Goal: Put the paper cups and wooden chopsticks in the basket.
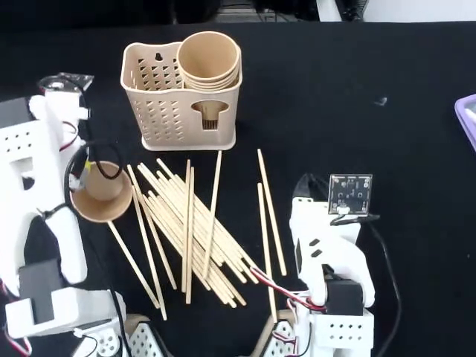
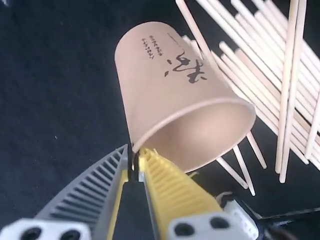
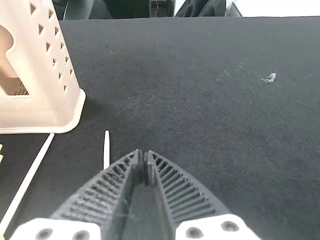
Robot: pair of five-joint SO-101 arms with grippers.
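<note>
My left gripper (image 2: 134,162) is shut on the rim of a brown paper cup (image 2: 175,110), holding it tilted just above the black table. From above, that cup (image 1: 102,198) hangs at the left, beside a spread of several wooden chopsticks (image 1: 190,227). Those chopsticks (image 2: 270,75) lie right beside the held cup. The beige basket (image 1: 160,111) stands at the back with a stack of paper cups (image 1: 210,59) in its right compartment. My right gripper (image 3: 143,161) is shut and empty, low over bare table, near the basket's corner (image 3: 37,95).
A purple container edge (image 1: 467,119) shows at the far right. One loose chopstick tip (image 3: 106,147) lies just left of the right gripper. The right arm's body (image 1: 331,253) stands right of the chopstick pile. Open table stretches right of the basket.
</note>
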